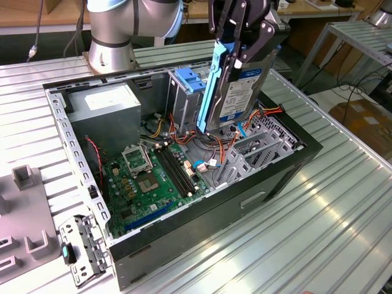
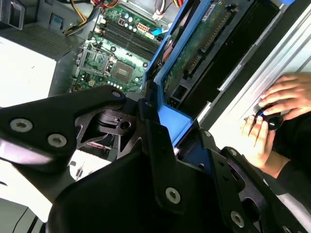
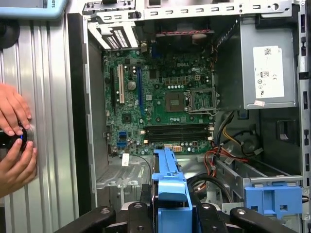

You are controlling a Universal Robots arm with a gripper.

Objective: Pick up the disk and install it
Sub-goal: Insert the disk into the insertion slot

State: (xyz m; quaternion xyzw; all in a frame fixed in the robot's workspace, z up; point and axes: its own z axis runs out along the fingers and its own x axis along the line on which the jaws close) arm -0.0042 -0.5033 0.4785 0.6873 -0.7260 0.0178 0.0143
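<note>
Pincer (image 1: pixel 239 44) — clamped on the disk (image 1: pixel 242 92)

In the exterior view we look down at a slant, from some way off, on the open computer case (image 1: pixel 202 229). The first wrist view faces nearly straight down into it past the gripper (image 3: pixel 171 213) clamping the disk (image 3: pixel 167 170). The second wrist view, closer and seemingly tilted, shares the motherboard (image 2: pixel 119 53) with both.

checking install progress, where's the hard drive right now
In the exterior view the hard drive hangs nearly upright in the gripper above the open computer case, just to the exterior view's right of the blue-latched drive cage.
</note>
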